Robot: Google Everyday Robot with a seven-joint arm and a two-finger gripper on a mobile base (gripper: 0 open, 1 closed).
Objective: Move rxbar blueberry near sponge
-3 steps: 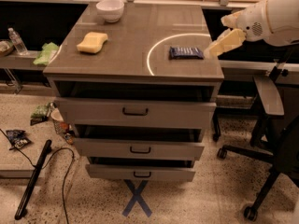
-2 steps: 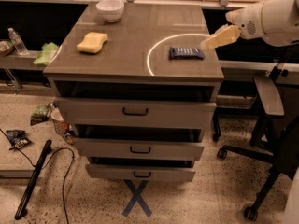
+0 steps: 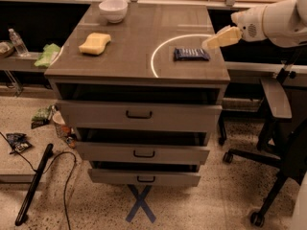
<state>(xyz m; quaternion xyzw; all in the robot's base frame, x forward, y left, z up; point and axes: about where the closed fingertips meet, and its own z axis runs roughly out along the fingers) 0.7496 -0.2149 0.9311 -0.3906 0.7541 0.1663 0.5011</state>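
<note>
- Now the gripper (image 3: 219,38) hangs over the right edge of the cabinet top (image 3: 139,30), just beside and slightly above the right end of the rxbar blueberry (image 3: 192,54). It is not touching the bar.
- Whether the gripper is released or clenched, I cannot tell; it carries nothing that I can see.
- Compared with a second ago, it has crept a little leftward, in over the top and toward the bar, and its tip points mostly sideways, to the left and only slightly down.
- The bar has not moved: it lies flat inside the pale ring (image 3: 154,56) marked on the surface, on the right side.
- The sponge (image 3: 95,43) sits well apart on the left side, in front of the white bowl (image 3: 113,9).
- Judging by this, the step in hand is the approach: no grasp is made, and the whole carry across to the sponge is yet to do.
</note>
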